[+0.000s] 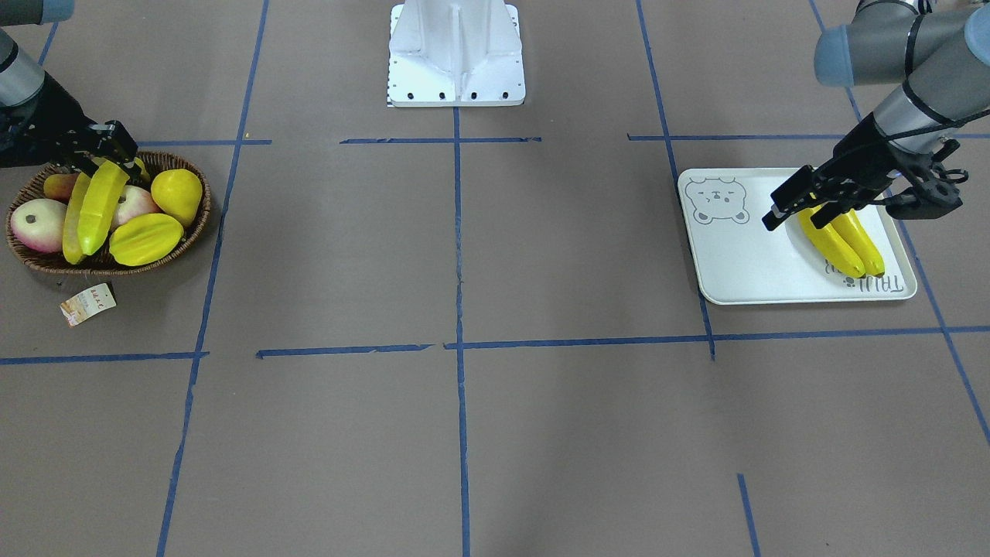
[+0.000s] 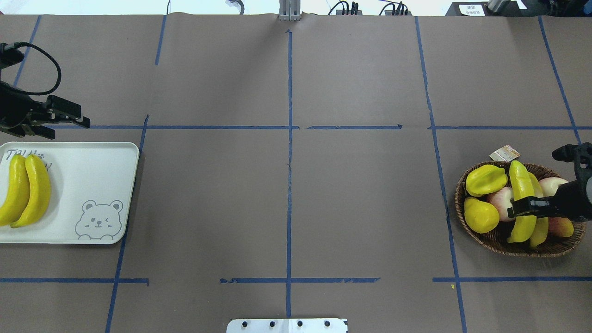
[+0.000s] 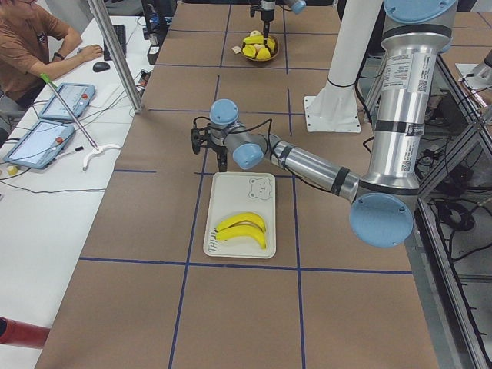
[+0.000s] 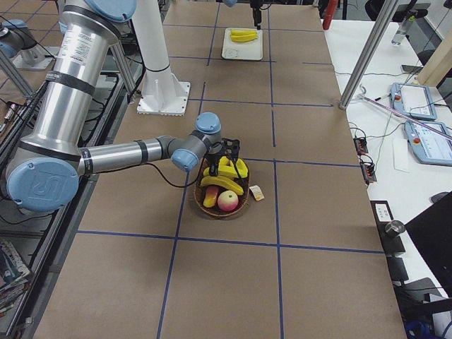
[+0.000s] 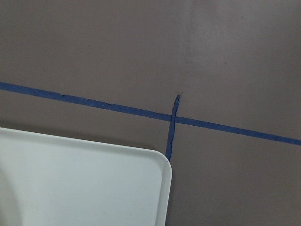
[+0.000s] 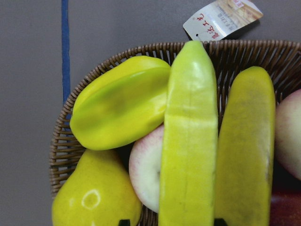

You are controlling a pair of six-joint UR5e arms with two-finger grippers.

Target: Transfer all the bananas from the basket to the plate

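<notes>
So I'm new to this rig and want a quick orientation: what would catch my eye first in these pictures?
Two glossy yellow bananas lie side by side on the bear-print plate at the robot's left end of the table. At the opposite end, the right gripper straddles a banana in the fruit-filled wicker basket.

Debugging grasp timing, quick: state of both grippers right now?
Left gripper: open, empty, by the plate edge.
Right gripper: open, fingers either side of the top banana in the basket, not clamped.
</notes>
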